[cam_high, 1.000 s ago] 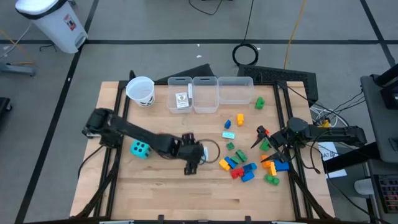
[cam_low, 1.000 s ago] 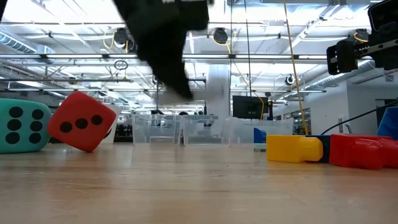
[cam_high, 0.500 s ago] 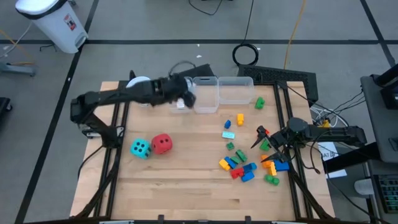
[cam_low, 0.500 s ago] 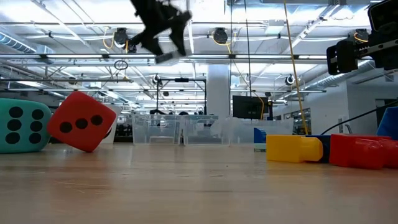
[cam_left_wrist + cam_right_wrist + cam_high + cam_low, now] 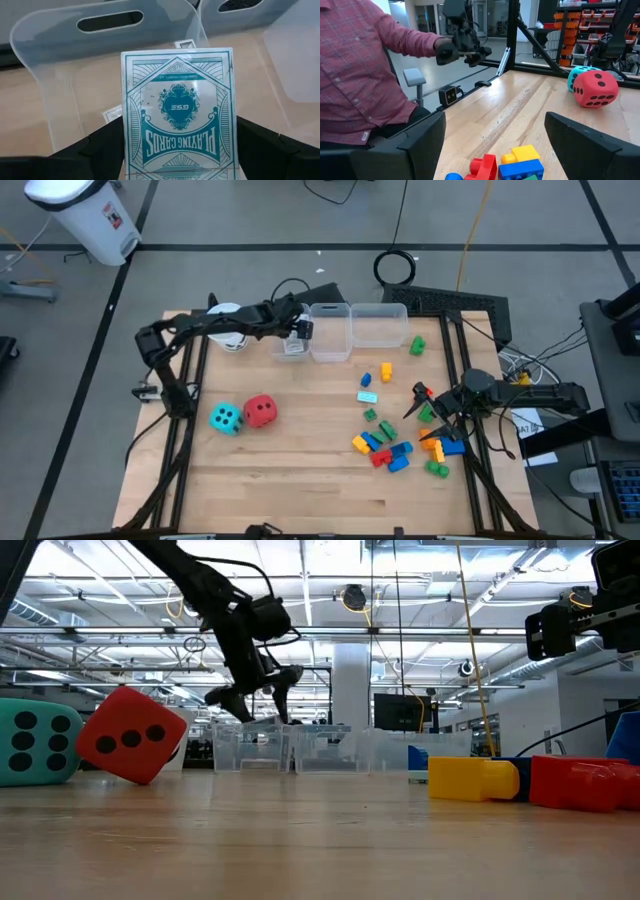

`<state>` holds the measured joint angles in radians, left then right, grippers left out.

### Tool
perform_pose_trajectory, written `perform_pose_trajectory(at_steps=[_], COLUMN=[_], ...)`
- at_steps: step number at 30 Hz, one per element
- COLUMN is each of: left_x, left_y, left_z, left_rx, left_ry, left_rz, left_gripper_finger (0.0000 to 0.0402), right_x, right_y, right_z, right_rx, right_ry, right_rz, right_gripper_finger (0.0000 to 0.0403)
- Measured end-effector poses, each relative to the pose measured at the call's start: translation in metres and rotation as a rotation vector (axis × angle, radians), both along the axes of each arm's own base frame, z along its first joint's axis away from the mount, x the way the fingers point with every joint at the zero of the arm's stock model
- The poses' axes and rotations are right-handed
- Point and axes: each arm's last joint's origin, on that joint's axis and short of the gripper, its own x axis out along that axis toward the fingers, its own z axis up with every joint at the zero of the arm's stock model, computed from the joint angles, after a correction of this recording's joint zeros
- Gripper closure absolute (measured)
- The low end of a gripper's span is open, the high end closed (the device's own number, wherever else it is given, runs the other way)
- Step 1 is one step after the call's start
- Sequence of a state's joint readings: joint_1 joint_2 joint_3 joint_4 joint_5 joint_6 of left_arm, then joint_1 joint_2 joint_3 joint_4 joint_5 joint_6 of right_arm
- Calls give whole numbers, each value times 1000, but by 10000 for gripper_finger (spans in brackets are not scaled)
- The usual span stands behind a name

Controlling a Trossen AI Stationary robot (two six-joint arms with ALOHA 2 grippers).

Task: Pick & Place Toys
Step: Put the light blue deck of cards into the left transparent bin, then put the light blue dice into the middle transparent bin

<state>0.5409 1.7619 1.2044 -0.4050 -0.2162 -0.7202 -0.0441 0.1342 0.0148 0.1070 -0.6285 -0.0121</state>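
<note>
Swung from mid-desk to the back row, the left gripper (image 5: pixel 296 330) now hangs over the leftmost clear bin (image 5: pixel 287 311), clamped on a white card pack (image 5: pixel 179 117).

Seen from the left wrist, the pack sits between the two dark fingers (image 5: pixel 92 150), above the bin's floor, where a second card pack (image 5: pixel 187 44) lies. The red die (image 5: pixel 261 411) and teal die (image 5: pixel 226 418) rest side by side on the desk (image 5: pixel 300 480). The right gripper (image 5: pixel 428 418) waits with jaws apart, holding nothing, beside the scattered bricks (image 5: pixel 385 448). A person in a red plaid sleeve (image 5: pixel 355 70) shows in the right wrist view.
</note>
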Motion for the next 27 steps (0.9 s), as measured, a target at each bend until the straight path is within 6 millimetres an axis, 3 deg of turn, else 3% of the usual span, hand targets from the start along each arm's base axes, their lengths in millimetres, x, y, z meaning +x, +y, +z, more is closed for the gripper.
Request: perform_pose_trajectory(at_steps=[8,16,21,27], left_x=[0,0,-5,-19], left_y=[3,4,-7,-54], left_z=[-5,2,47,109], left_rx=[45,66,95,295], left_ry=[52,57,-95,-174], left_rz=[4,-68,-228,-388], left_gripper_finger=[20,11,10,10], right_x=[0,0,0,0], right_y=[0,0,0,0], right_z=[0,0,0,0], right_rx=[0,0,0,0], right_ry=[0,0,0,-1], right_rz=[1,1,1,1], right_gripper_finger=[89,89,88,89])
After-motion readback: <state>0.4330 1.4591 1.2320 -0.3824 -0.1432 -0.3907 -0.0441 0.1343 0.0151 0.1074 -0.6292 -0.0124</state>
